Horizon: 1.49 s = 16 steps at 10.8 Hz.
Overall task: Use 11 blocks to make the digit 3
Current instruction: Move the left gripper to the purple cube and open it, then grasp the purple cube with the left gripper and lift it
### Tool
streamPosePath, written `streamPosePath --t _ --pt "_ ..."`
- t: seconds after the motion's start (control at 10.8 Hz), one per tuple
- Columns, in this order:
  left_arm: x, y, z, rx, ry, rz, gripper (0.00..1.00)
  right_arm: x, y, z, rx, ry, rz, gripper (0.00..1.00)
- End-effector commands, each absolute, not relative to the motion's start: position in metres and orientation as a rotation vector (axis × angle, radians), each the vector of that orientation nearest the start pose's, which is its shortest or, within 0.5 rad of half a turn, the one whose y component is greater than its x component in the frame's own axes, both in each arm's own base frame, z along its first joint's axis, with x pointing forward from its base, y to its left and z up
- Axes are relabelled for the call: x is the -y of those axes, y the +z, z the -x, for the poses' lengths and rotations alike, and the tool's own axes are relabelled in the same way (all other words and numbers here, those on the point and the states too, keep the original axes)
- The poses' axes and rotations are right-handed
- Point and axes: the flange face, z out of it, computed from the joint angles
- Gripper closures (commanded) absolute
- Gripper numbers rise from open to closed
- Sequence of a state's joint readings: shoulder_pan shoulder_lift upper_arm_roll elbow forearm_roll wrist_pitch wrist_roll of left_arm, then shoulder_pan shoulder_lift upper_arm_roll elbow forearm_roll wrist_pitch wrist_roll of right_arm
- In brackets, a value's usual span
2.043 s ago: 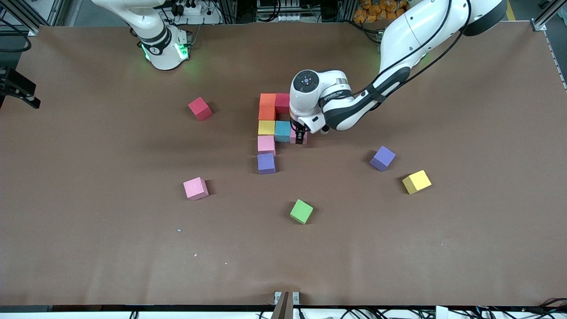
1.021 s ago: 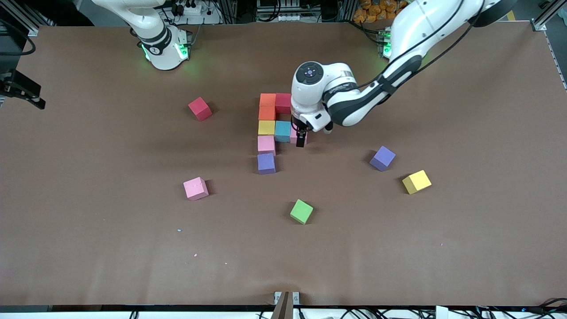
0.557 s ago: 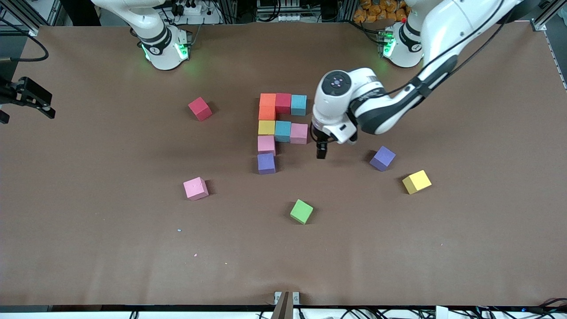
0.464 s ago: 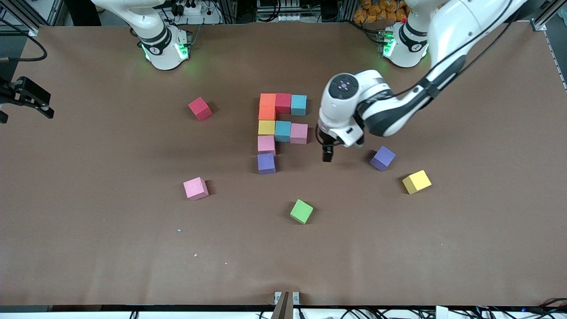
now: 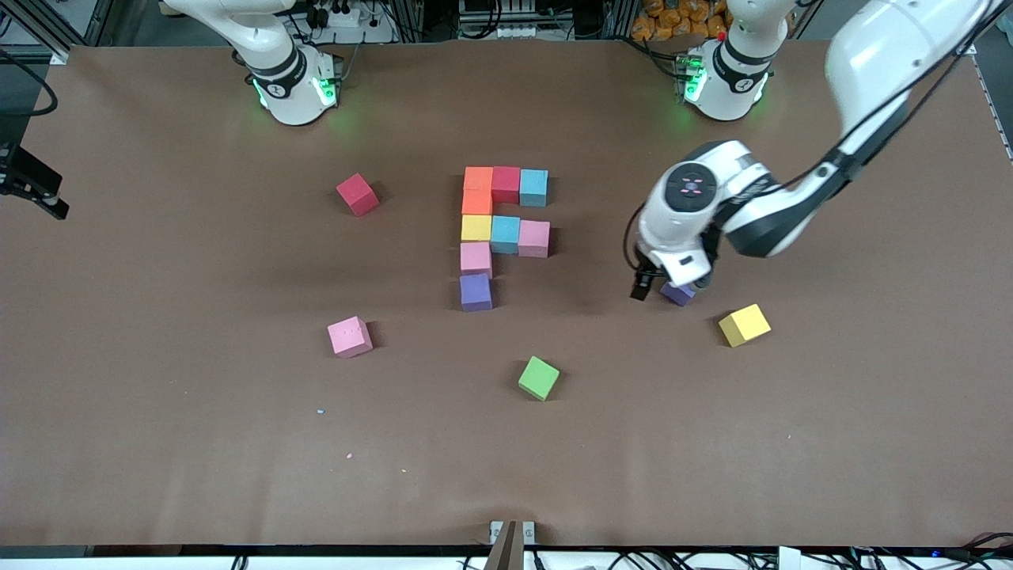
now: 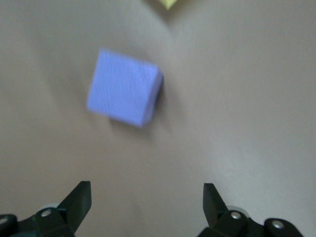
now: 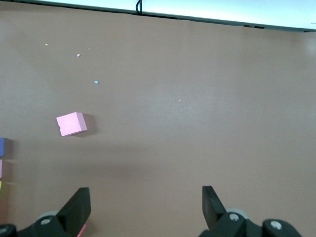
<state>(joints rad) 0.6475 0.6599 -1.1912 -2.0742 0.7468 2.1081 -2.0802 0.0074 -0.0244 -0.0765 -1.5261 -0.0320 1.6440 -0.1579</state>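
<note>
Looking down from the front camera, I get only part of the loose purple foam cube (image 5: 679,294): the left arm's white wrist covers most of it, about halfway down the frame toward the left arm's end of the brown paper-covered desk (image 5: 158,443). The left wrist view shows that cube whole but soft with blur. It sits on the desk ahead of the left pincer (image 6: 145,186), not between the fingers, which stand wide apart and hold nothing. The pincer hangs over bare desk just beside the cube. A corner of the loose yellow cube (image 5: 744,324) is cut off at the edge of that wrist view.

Nine cubes sit packed together at the upper centre of the front frame. There is a row of orange cube (image 5: 478,178), red cube (image 5: 506,184) and light blue cube (image 5: 534,188). A column runs down from the orange one: second orange cube (image 5: 476,203), yellow cube (image 5: 476,228), pink cube (image 5: 476,258), purple cube (image 5: 476,291). A second light blue cube (image 5: 505,234) and second pink cube (image 5: 534,238) branch off the yellow one.

Apart from them lie a loose red cube (image 5: 357,194), a loose pink cube (image 5: 349,336) and a green cube (image 5: 539,378).

The right arm waits; its right pincer (image 7: 145,192) is spread and empty over the right arm's end of the desk, and only a dark piece shows at the front frame's edge.
</note>
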Motion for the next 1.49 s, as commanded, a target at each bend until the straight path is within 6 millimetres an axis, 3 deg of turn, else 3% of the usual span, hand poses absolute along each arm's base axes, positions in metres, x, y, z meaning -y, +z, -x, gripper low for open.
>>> streamPosePath --t 0.0,0.56,1.11,1.39 --pt "0.220 0.272 -0.501 1.383 0.047 2.667 0.00 0.034 0.668 -0.541 0.142 -0.181 3.163 0.00" --pt "0.200 0.255 -0.500 1.332 0.045 2.710 0.00 0.025 0.659 -0.532 0.022 -0.038 3.090 0.00" --pt "0.172 0.228 -0.510 1.332 0.021 2.745 0.00 0.027 0.648 -0.527 0.020 -0.004 3.102 0.00" --pt "0.170 0.218 -0.512 1.353 0.029 2.768 0.00 0.029 0.644 -0.525 0.015 -0.063 3.105 0.00"
